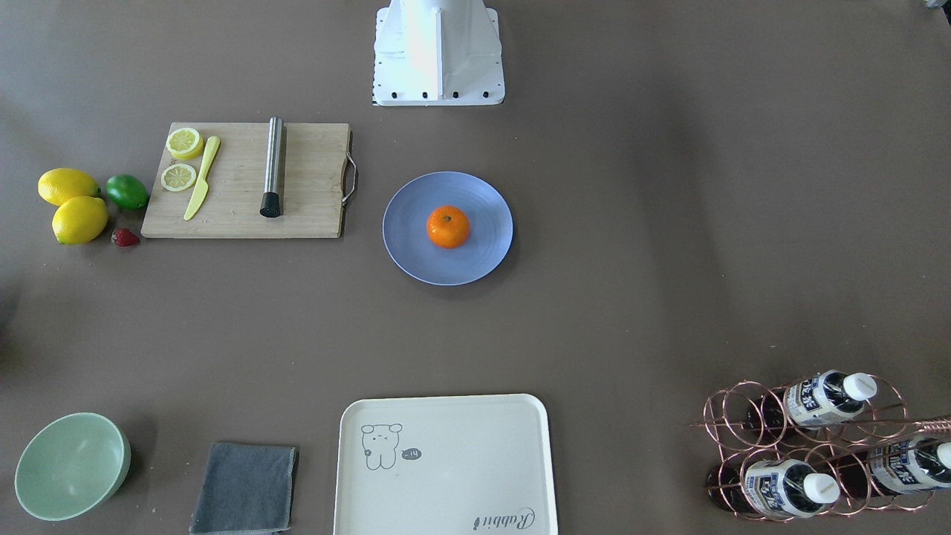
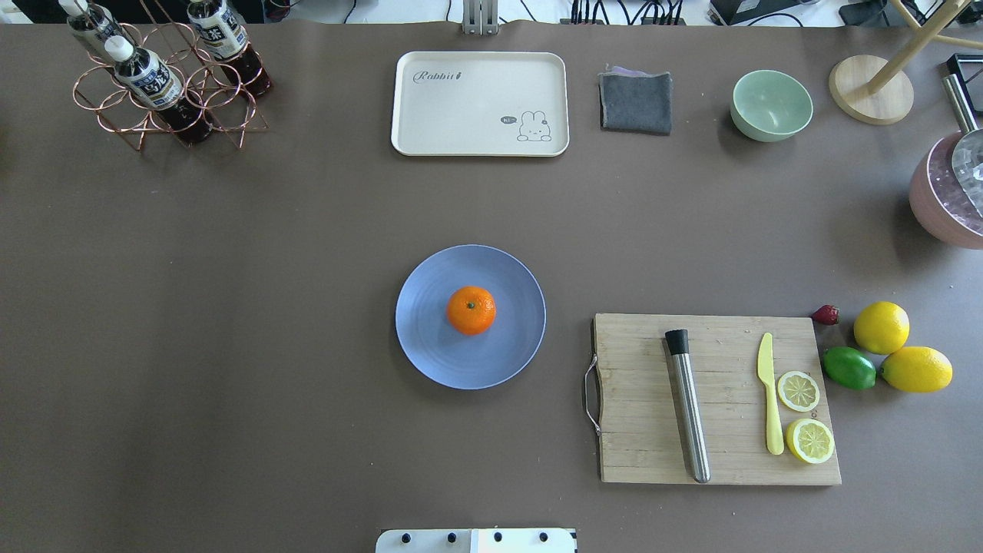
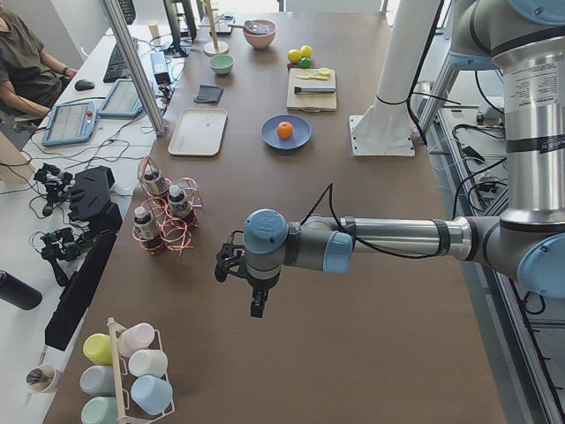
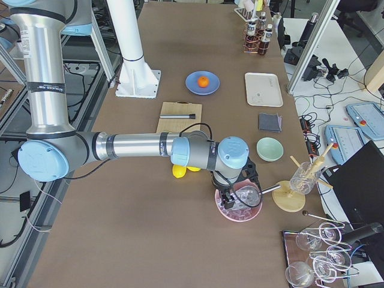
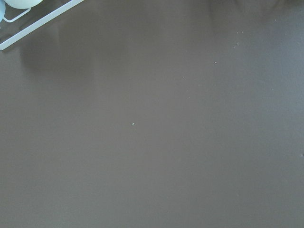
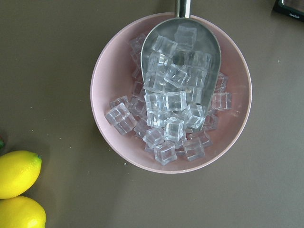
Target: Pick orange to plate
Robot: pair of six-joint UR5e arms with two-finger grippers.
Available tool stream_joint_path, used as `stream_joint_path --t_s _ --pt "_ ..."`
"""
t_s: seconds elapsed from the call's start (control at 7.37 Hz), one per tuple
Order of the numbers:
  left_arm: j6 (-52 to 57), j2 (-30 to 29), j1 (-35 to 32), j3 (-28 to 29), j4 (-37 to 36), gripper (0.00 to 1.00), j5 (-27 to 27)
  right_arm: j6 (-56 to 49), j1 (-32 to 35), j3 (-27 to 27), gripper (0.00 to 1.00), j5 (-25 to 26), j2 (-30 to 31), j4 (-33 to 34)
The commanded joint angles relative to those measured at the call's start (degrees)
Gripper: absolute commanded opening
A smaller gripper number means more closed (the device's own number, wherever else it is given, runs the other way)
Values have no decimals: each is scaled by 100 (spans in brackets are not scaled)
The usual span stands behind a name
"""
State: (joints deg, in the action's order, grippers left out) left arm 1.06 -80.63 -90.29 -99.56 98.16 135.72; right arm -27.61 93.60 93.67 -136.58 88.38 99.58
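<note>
The orange (image 1: 448, 226) rests in the middle of the periwinkle-blue plate (image 1: 410, 249), at the table's centre; the overhead view also shows the orange (image 2: 471, 309) on the plate (image 2: 430, 349). Neither gripper is near them. My left gripper (image 3: 256, 306) hangs over bare brown table toward the table's left end. It shows only in the left side view, so I cannot tell its state. My right gripper (image 4: 230, 201) hovers above a pink bowl of ice cubes (image 6: 114, 85) at the right end; I cannot tell its state either. No fingers show in the wrist views.
A wooden cutting board (image 2: 645, 445) holds a steel muddler, a yellow knife and lemon slices, with lemons (image 2: 881, 327), a lime and a strawberry beside it. A cream tray (image 2: 480, 104), grey cloth, green bowl (image 2: 771, 105) and copper bottle rack (image 2: 165, 84) line the far edge.
</note>
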Motion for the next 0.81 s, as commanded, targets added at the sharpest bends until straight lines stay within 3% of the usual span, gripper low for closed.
stream_joint_path --t_s 0.0,0.68 --pt "17 256 -163 -194 19 98 -10 10 9 160 100 8 153 9" --pt "-44 381 -331 -327 36 98 34 106 18 353 100 43 242 0"
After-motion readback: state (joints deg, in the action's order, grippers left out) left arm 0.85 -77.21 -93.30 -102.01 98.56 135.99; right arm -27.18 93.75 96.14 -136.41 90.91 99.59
